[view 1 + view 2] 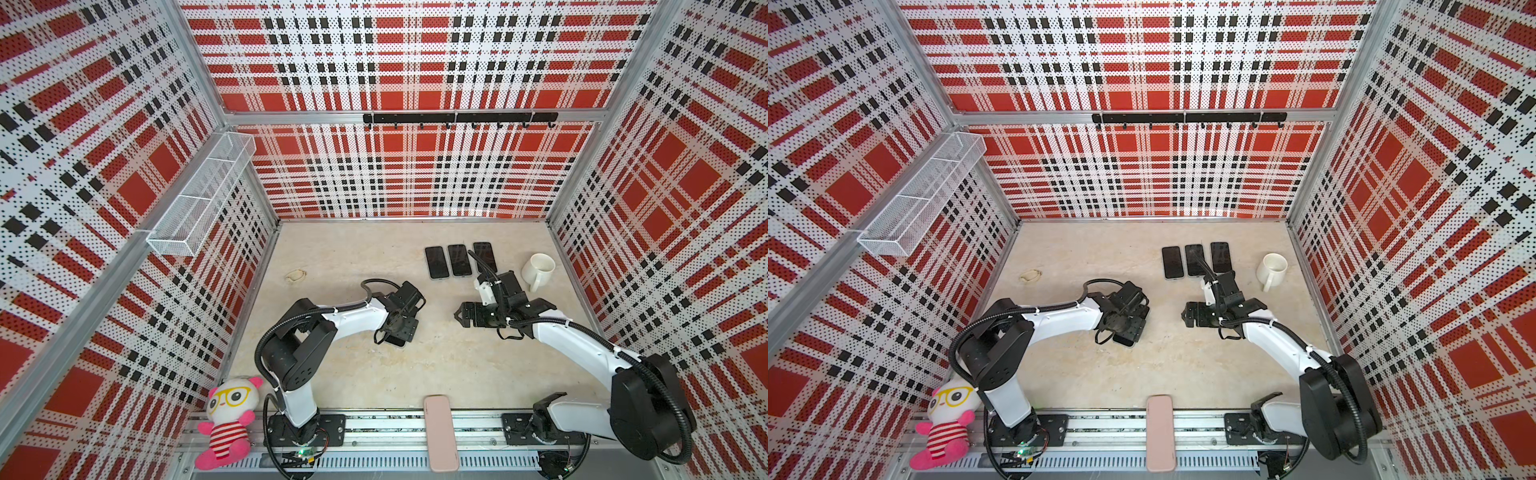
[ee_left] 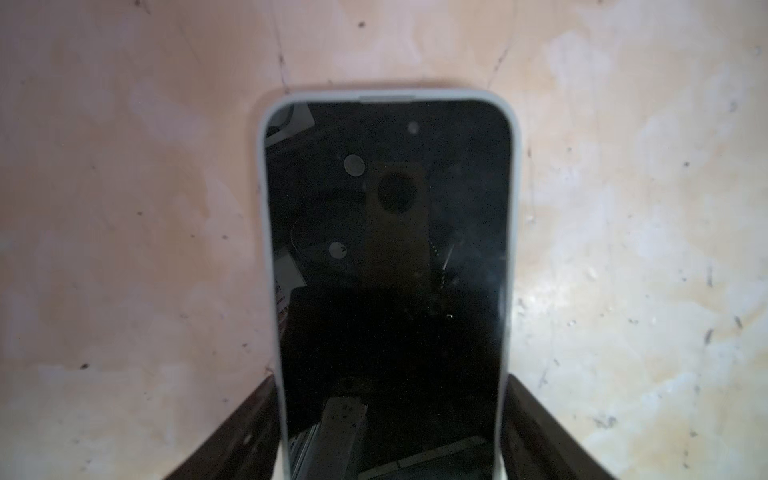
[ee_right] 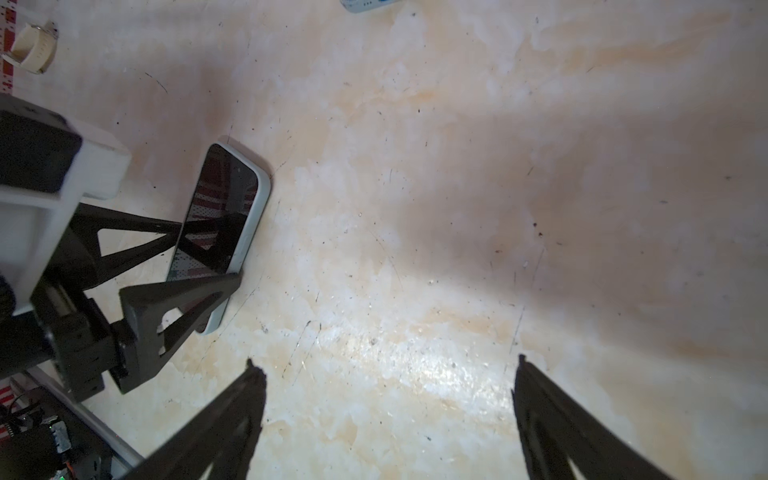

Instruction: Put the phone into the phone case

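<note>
The phone, black screen up, lies flat on the table inside a pale grey-blue phone case whose rim frames it. My left gripper points down over it, and its two dark fingers press against the case's long sides with no gap showing. In both top views only a dark corner of the phone peeks out under the left gripper. The right wrist view shows the phone with those fingers straddling it. My right gripper hangs open over bare table, to the right of the phone.
Three dark phones lie side by side at the back right, next to a white mug. A pink flat case-like slab lies across the front rail. A plush toy sits front left. A small beige band lies back left.
</note>
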Available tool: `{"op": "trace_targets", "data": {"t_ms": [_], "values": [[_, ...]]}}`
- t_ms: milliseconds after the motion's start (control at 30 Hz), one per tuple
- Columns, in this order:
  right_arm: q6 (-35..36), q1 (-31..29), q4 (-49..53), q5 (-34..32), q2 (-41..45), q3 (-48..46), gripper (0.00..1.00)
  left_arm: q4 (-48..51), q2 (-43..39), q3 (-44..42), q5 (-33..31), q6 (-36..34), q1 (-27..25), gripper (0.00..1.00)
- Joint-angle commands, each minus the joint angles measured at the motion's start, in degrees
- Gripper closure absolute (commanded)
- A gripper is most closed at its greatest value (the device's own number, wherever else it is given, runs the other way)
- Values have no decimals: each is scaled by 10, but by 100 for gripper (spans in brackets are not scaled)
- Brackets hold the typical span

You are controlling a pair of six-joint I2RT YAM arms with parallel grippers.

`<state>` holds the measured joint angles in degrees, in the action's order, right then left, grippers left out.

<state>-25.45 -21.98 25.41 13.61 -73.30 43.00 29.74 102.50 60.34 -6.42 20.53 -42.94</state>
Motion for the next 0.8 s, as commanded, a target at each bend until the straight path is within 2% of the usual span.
{"op": "trace_targets", "data": {"t_ms": [0,367,767], "values": [[8,6,8,-9,18,0,5,2,16,43,-3,3,27,29],[7,12,15,-17,37,-13,5,31,168,282,-18,61,102,34],[6,17,15,-20,58,-32,5,31,280,420,27,88,140,39]]}}
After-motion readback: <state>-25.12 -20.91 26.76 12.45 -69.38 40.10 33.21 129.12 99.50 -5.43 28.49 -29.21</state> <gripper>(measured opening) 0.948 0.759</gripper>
